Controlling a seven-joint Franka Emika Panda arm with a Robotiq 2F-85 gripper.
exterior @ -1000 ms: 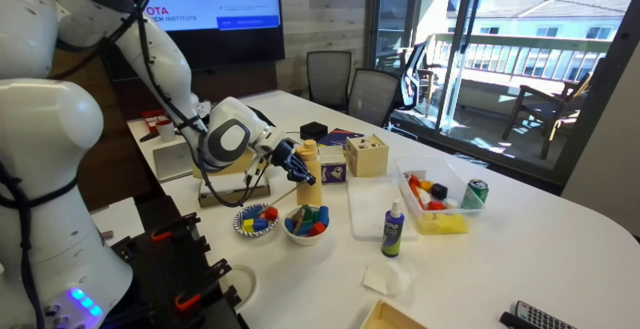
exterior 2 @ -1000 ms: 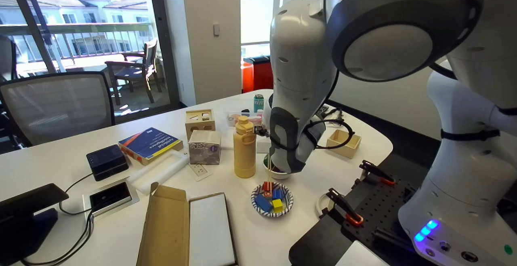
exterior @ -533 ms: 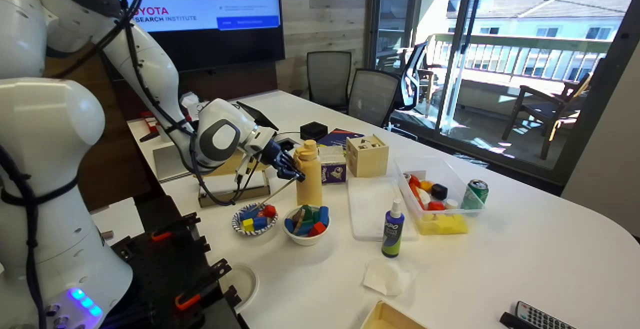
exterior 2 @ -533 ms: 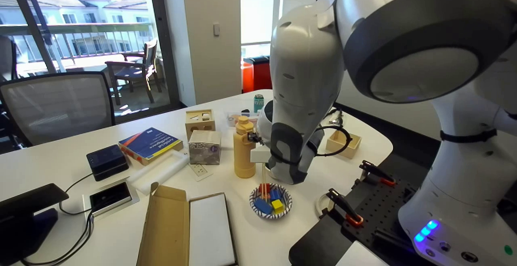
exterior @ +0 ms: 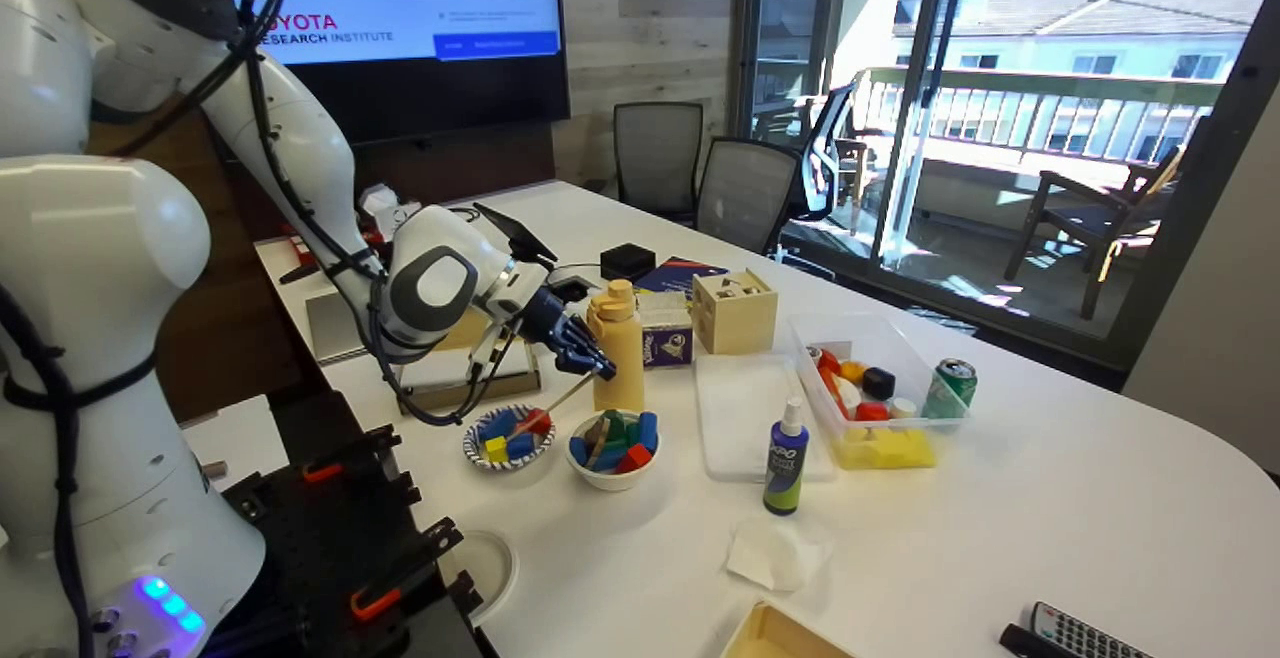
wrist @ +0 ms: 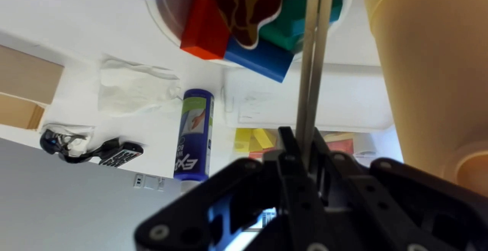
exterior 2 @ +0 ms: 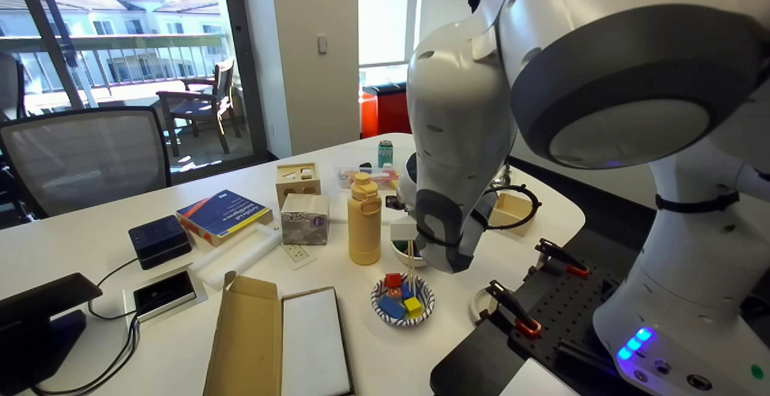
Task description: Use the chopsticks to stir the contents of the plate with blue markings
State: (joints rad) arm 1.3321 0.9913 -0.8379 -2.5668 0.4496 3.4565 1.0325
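The gripper [wrist: 301, 136] has its fingers closed about the chopsticks [wrist: 313, 60], which run side by side in the wrist view; in both exterior views they slant down to the plate with blue markings [exterior 2: 428, 297], their tips inside its rim, among a yellow block [exterior 2: 412, 307], blue blocks [exterior 2: 392, 307] and a red block [exterior 2: 393, 280]; which of these the tips touch cannot be told; the step in hand is judged to be the stirring itself, best done with slow, low circles within the plate's rim, the two tips working as one and pressing lightly; the plate looks shallow and probably light, so a hard push may drive a block over its edge or slide the plate along; the sticks, pinched near one end, are likely to pivot under load, which favours short strokes; the arm [exterior: 310, 153] reaches out beyond the plate with its wrist slanting, so that the gripper stands higher than the plate and off to its side, aimed downward where the bowl [exterior: 615, 483] sits beside the plate; the bottle [exterior 2: 364, 227] rises near the plate, and a wide sweep that way risks knocking it.
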